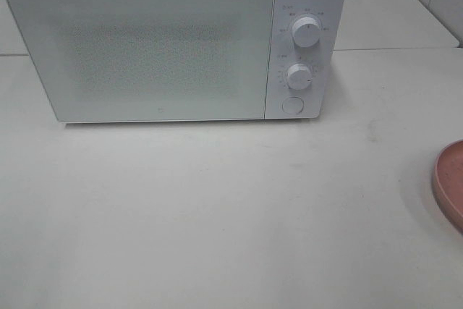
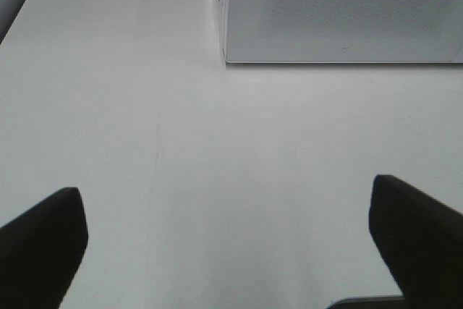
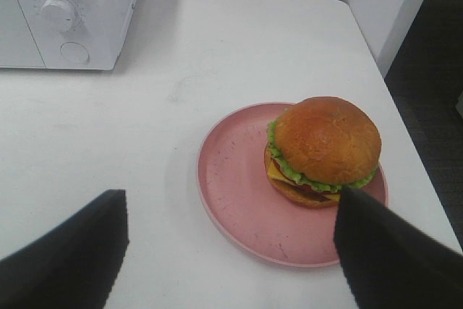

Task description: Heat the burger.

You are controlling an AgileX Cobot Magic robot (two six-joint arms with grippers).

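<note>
One burger (image 3: 325, 148) on pink plate (image 3: 239, 200), right of closed microwave (image 1: 145, 48); left gripper (image 2: 230, 244) and right gripper (image 3: 231, 251) both spread wide, empty

Bright, even overhead light washes the white table (image 1: 217, 215), with soft shadows beneath the microwave (image 1: 173, 41) and slight overall softness.

The pink plate (image 1: 452, 182) is cut off by the right edge of the high view, hiding its burger. The microwave's (image 1: 173, 41) dial markings (image 1: 283, 30) are too small to read.
</note>
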